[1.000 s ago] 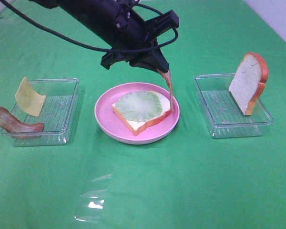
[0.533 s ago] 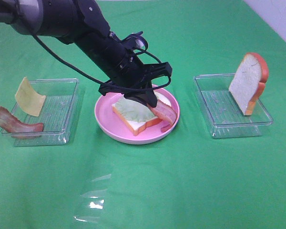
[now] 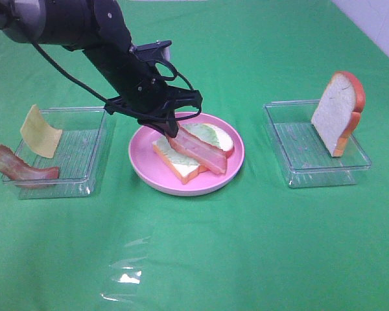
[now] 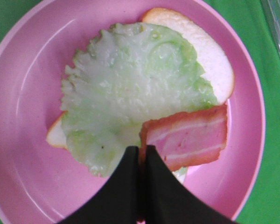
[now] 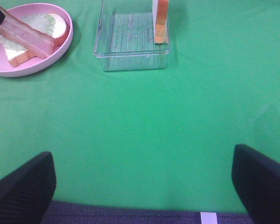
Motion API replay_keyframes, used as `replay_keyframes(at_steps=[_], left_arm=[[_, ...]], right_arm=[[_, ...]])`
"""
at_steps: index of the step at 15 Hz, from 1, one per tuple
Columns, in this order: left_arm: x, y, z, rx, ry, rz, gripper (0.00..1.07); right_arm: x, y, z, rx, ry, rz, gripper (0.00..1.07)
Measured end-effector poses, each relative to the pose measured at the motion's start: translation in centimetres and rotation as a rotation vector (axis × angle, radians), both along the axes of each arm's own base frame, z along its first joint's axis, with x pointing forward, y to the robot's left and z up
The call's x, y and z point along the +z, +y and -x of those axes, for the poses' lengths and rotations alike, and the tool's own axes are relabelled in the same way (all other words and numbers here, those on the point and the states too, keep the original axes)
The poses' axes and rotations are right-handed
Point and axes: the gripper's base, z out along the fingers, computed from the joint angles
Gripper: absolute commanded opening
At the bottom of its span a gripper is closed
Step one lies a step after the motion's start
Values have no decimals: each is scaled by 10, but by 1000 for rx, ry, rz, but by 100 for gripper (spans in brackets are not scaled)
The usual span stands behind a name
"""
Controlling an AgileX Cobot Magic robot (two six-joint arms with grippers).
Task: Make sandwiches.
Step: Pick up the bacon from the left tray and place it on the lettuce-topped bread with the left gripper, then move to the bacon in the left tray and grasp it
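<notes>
**Bacon going down on the lettuce, release is next**

Exterior high: left fingers (image 3: 163, 127) are clamped on one end of a bacon strip (image 3: 202, 151), over the back-left of the pink plate (image 3: 141, 170). The strip runs diagonally across the lettuce (image 3: 206, 132) and the bottom bread slice (image 3: 181, 171). Its far end looks to be resting near the bread's right edge, and the held end is slightly raised. The left tray (image 3: 96, 148) has the cheese (image 3: 40, 131) and a second bacon strip (image 3: 23, 171). The right tray (image 3: 311, 170) has the top bread slice (image 3: 337, 110) standing on edge.

Left wrist: fingers pinched tight on the strip's end, with lettuce and bread directly below, inside the plate.

Right wrist: right fingers (image 5: 23, 186) are spread wide and empty over the bare green worktop (image 5: 144, 116), well apart from the right tray.

My read: you're on the bacon-placing step, roughly mid-build. For the next move, lower the held end a touch, open, then lift straight up so the strip doesn't drag off the lettuce. The second bacon strip, the cheese and the top slice are not yet on.
</notes>
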Motion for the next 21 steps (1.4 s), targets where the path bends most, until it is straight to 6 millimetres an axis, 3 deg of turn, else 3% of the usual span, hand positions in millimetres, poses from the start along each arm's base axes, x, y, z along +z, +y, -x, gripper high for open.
replay_keyframes(at_steps=[4,6,7,8,10,12,15,18,21], left_arm=[[-4,2,-4,-9,-46,-31,0],[-4,2,-5,-9,-59,-32,8],[-4,2,-6,-8,-63,-32,21],[-3,2,-6,-7,-68,-31,56],[-3,2,-7,-5,-74,-29,102],[5,2,-6,-9,-92,-28,101],[36,3,-7,-36,-129,-38,101],[92,11,-3,-61,-131,-116,101],[131,25,5,-95,-112,-258,101]], right_arm=[[0,0,0,0,0,0,98],[0,0,0,0,0,0,98],[0,0,0,0,0,0,98],[0,0,0,0,0,0,98],[0,0,0,0,0,0,98],[0,0,0,0,0,0,98],[0,0,0,0,0,0,98],[0,0,0,0,0,0,98],[0,0,0,0,0,0,98]])
